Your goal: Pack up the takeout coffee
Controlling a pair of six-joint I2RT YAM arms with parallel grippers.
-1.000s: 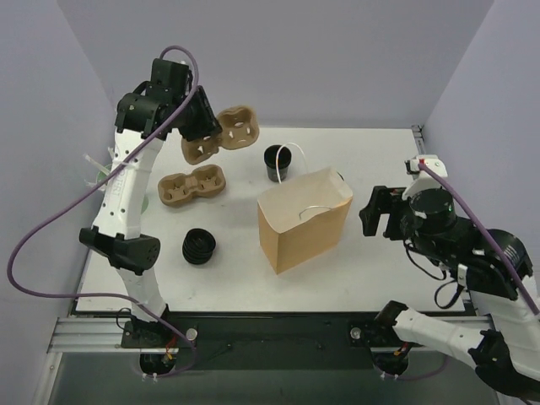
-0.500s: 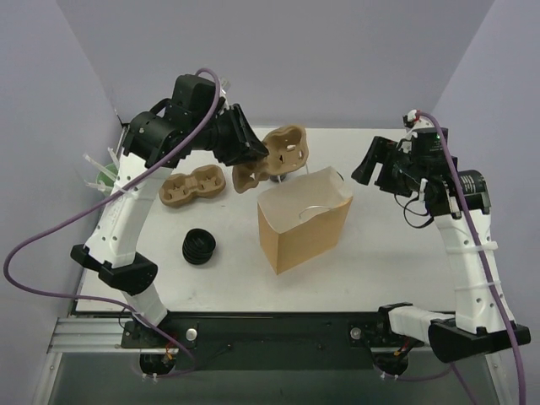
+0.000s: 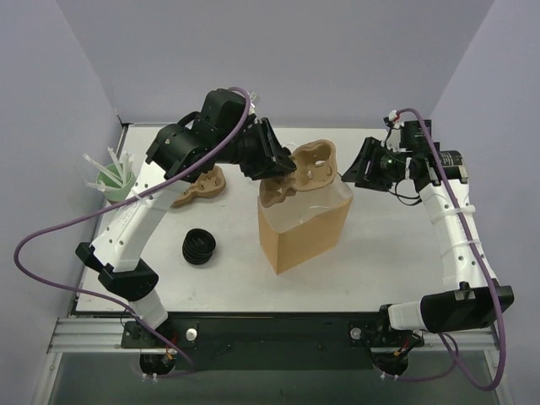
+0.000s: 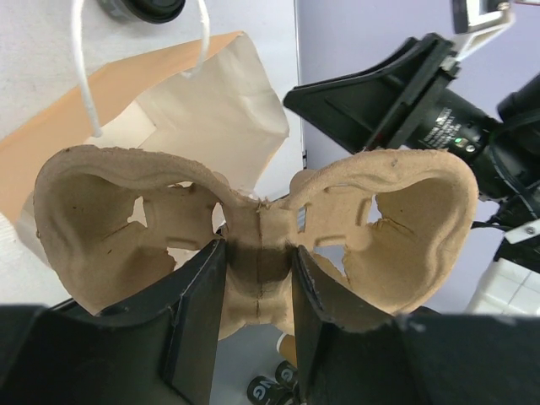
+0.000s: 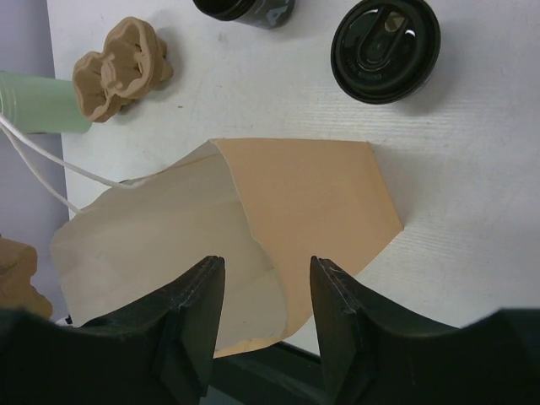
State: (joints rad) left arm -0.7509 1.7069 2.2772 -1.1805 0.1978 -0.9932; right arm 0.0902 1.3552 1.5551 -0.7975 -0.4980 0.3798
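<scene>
The takeout coffee point(image 5: 386, 38), a black cup with a black sip lid, stands on the table beyond the brown paper bag point(image 5: 312, 202) in the right wrist view. It is hidden in the top view. My left gripper point(image 3: 283, 164) is shut on the middle rib of a brown cardboard cup carrier point(image 3: 305, 169) and holds it over the open mouth of the bag point(image 3: 299, 228). The carrier point(image 4: 253, 219) fills the left wrist view between my fingers. My right gripper point(image 3: 348, 175) is open and empty at the bag's upper right edge, its fingers point(image 5: 190, 312) above the opening.
A second cardboard carrier point(image 3: 201, 186) lies at the back left. A squat ribbed black stack point(image 3: 199, 245) sits left of the bag. A mint-green cup of white straws point(image 3: 112, 179) stands at the left edge. Another black round thing point(image 5: 245, 7) is cut off by the frame.
My left arm has carried the cup carrier rightward from the back left to over the bag's mouth. My right arm has come down and swung in to the bag's upper right edge.
</scene>
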